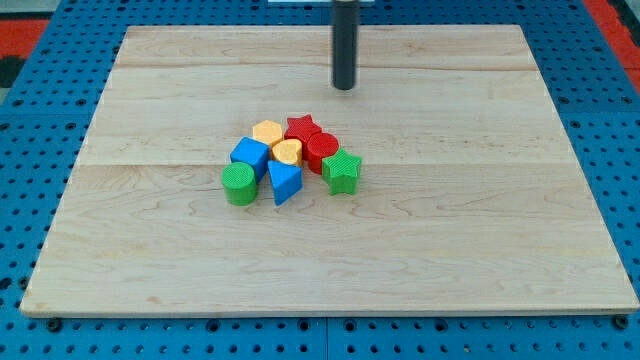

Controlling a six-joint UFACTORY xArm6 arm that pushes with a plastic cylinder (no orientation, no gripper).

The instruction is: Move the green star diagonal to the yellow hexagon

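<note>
The green star (342, 171) sits at the right end of a tight cluster near the middle of the wooden board (150, 250). The yellow hexagon (267, 132) is at the cluster's upper left, about 75 px left of the star and a little above it. Between them lie a red star (303, 127), a red round block (321, 150) and a yellow heart (288, 152). My tip (345, 87) stands clear of the blocks, toward the view's top, almost straight above the green star and to the upper right of the red star.
A blue cube (249, 156), a green cylinder (238, 185) and a blue triangular block (284, 182) make up the cluster's left and bottom side. A blue pegboard (40, 120) surrounds the board.
</note>
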